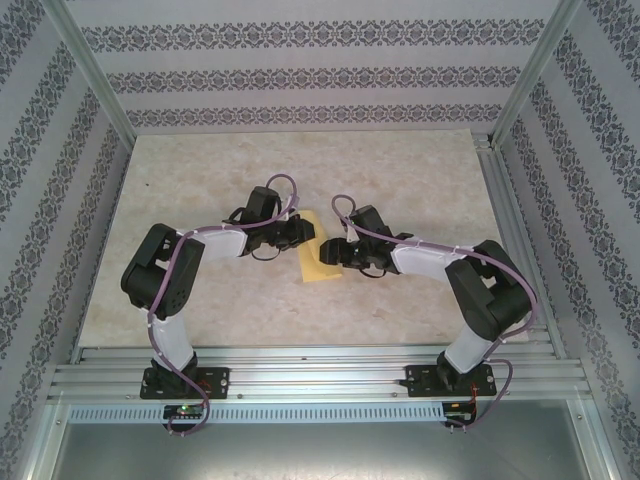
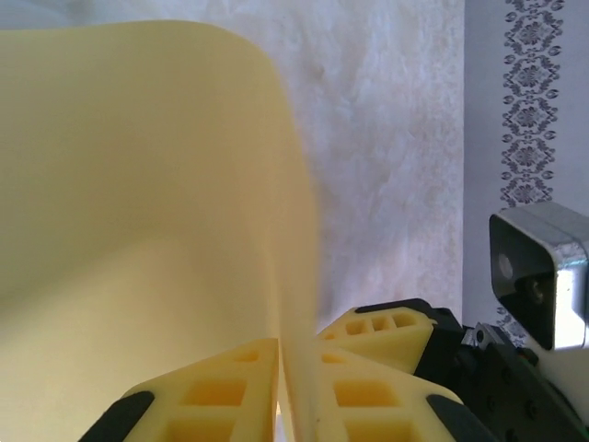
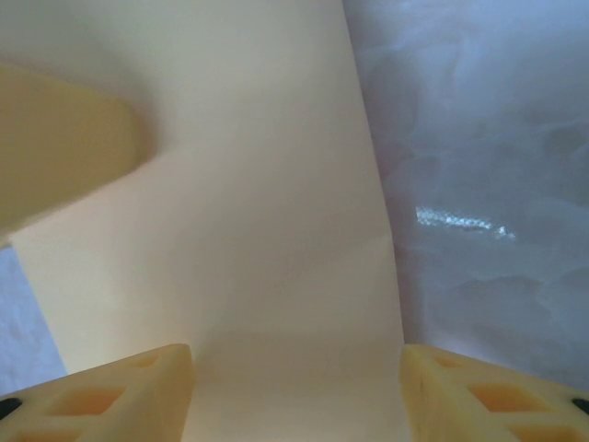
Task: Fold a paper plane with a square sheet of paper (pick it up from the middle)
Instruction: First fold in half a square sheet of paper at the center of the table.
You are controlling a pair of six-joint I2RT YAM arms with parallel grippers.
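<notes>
The square sheet of paper (image 1: pixel 318 264) lies on the table's middle between both grippers, pale yellow-orange. In the left wrist view the sheet (image 2: pixel 138 184) curls upward, one edge between my left gripper's (image 2: pixel 281 348) slightly open fingers. From above, the left gripper (image 1: pixel 299 232) sits at the sheet's far left corner. My right gripper (image 1: pixel 332 250) is at the sheet's right side. Its fingers (image 3: pixel 129 387) stand wide apart and open at the bent paper (image 3: pixel 276 258), right gripper (image 3: pixel 297 368). One right finger (image 2: pixel 386 330) shows beside the left jaws.
The pale marbled tabletop (image 1: pixel 400 180) spreads around the sheet. Patterned walls (image 1: pixel 300 75) and metal frame posts enclose it. An aluminium rail (image 1: pixel 320 375) carries both arm bases at the near edge. The right wrist's camera housing (image 2: pixel 543 276) is close to the left gripper.
</notes>
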